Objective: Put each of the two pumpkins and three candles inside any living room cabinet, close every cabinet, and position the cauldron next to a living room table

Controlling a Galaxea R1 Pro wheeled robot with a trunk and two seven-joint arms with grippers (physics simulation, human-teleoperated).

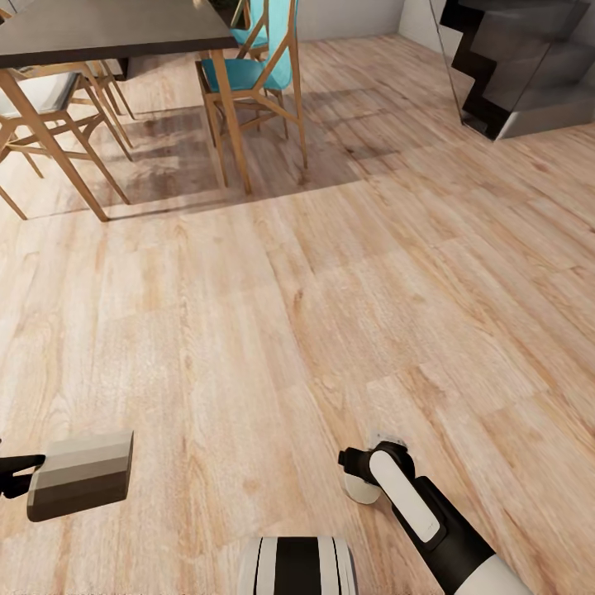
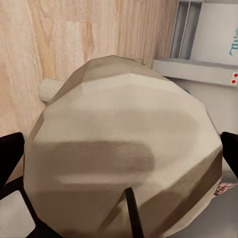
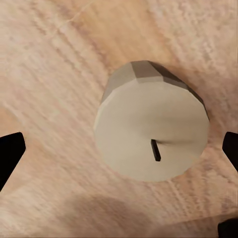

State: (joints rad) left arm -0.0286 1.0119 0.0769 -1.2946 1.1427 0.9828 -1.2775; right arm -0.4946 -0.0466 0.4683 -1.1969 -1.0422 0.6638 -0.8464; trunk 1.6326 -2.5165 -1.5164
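Here, two candles. One candle (image 1: 83, 473) sits in the left gripper (image 1: 29, 478) at the head view's lower left, lying on its side, beige with darker bands of shade along its barrel. In the left wrist view that same candle (image 2: 124, 158) looms close between the black fingers (image 2: 11, 158), wick end toward the camera, a dark wick stub showing at its face. The jaws close against its sides; the left gripper grips it.

Second candle (image 3: 151, 129) shows in the right wrist view: pale, stubby, short dark wick in its flat top. It lies between the two black fingertips (image 3: 10, 156), which stand wide on either side with clear gaps to the wax; the right gripper is spread and grips nothing. Whether this candle rests on the floor (image 1: 330, 273) or is just off it, cannot tell. In the head view the right gripper (image 1: 364, 483) points down near the lower middle, a bit of pale candle (image 1: 361, 492) showing beneath the wrist.

Further out: light wood plank floor all round. At upper left a dark table (image 1: 107, 29) on wooden legs, with a teal chair (image 1: 256, 70) beside it and a white-seated chair (image 1: 37, 95) at its left end. At upper right a dark staircase (image 1: 521, 58).
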